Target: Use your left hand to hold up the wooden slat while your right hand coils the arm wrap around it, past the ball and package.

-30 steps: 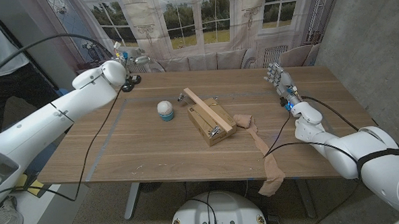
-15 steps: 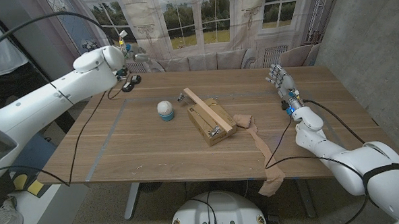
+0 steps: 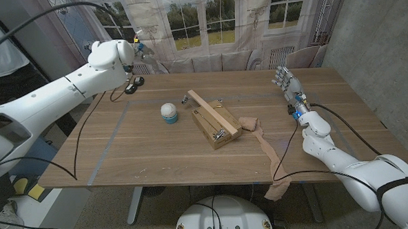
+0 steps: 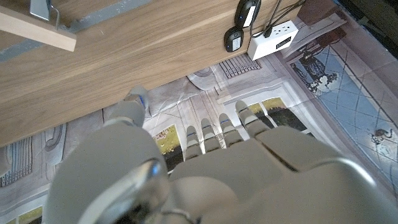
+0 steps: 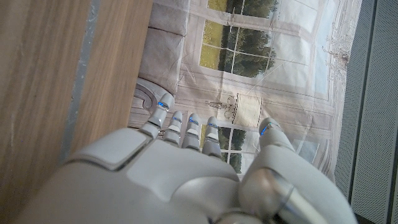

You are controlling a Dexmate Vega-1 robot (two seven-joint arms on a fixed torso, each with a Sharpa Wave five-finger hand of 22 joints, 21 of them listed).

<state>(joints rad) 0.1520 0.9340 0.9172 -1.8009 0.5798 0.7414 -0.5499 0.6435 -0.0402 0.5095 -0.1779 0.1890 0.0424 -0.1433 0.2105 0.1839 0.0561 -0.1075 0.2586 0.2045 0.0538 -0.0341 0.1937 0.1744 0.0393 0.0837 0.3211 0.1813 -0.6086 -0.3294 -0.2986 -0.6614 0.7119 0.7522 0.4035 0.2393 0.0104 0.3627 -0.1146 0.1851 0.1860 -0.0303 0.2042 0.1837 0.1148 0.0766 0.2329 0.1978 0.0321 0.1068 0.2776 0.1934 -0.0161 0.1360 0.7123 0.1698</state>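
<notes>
A printed window backdrop hangs behind the wooden counter (image 3: 157,151). The slat (image 3: 207,113) lies on the package (image 3: 217,126) at frame centre, ball (image 3: 169,112) left, wrap (image 3: 269,153) trailing off the lower edge. My left hand (image 3: 138,54), upper left, and right hand (image 3: 285,80), right, hold nothing, fingers apart. Reaching in, I could nudge the ball rolling; open counter lies right.

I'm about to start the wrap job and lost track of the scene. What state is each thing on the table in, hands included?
Long wooden slat: lying across the box, not held.
Wooden box package: sitting on the table.
White ball: resting left of the box.
Beige arm wrap: uncoiled, trailing off the table's front edge.
Left hand: raised at the far left corner, open, empty.
Right hand: open, empty.
</notes>
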